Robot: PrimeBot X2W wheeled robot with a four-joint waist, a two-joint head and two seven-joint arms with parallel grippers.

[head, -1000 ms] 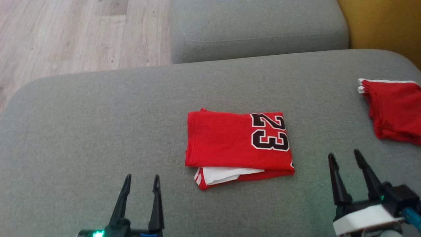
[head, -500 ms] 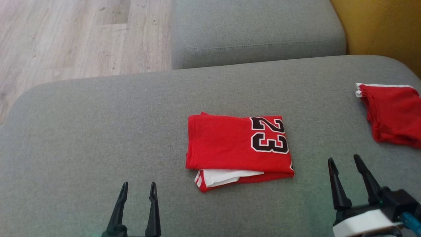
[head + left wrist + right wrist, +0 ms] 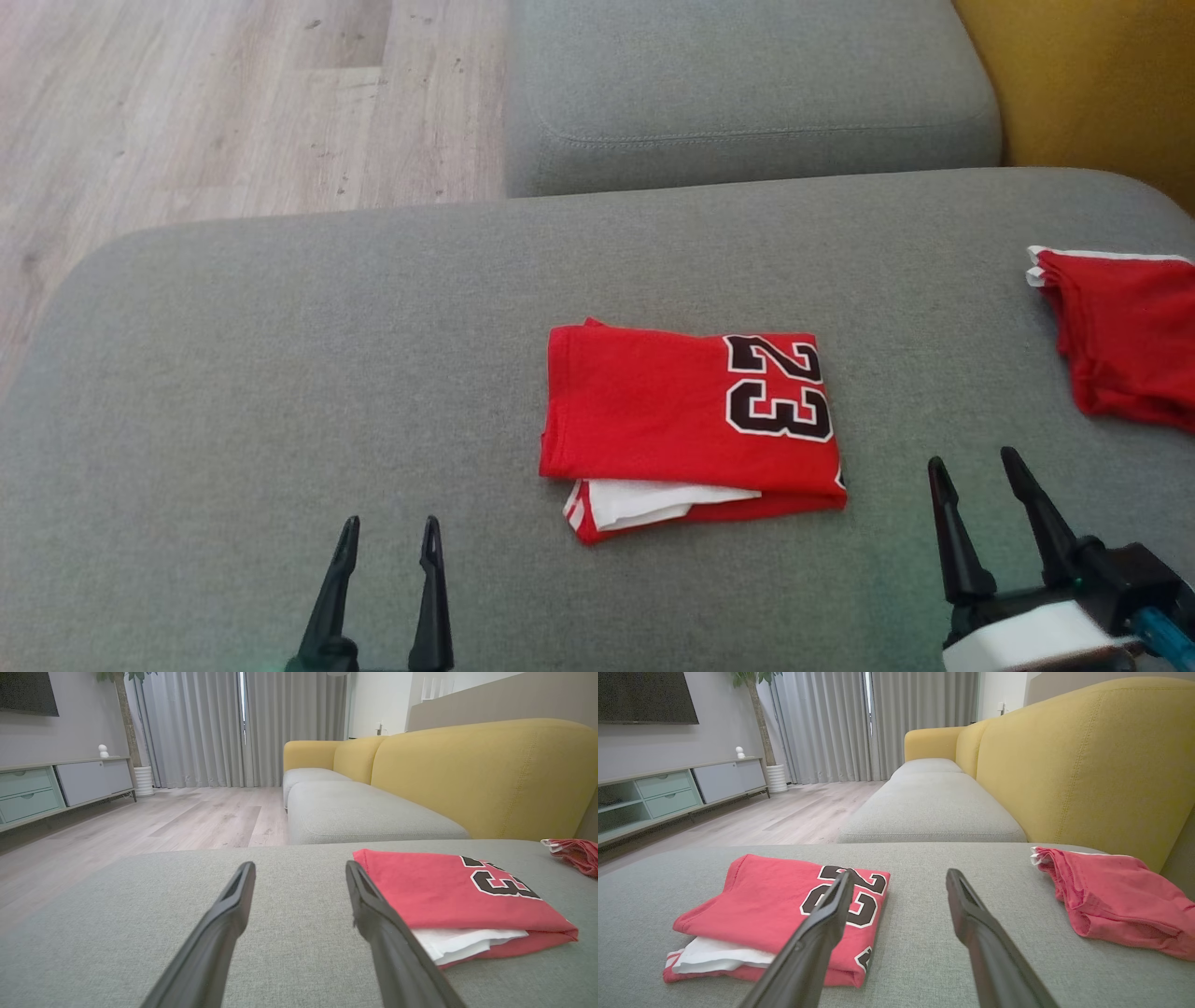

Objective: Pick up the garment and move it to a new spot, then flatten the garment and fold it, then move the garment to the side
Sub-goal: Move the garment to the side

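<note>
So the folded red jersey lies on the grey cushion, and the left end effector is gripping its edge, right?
Not quite. The folded red jersey lies on the grey cushion, but the left end effector is open and apart from it, as the head view shows.

Matt red cloth garment on coarse-woven grey sofa cushion.

view shifted slightly, left hand at the same height
</note>
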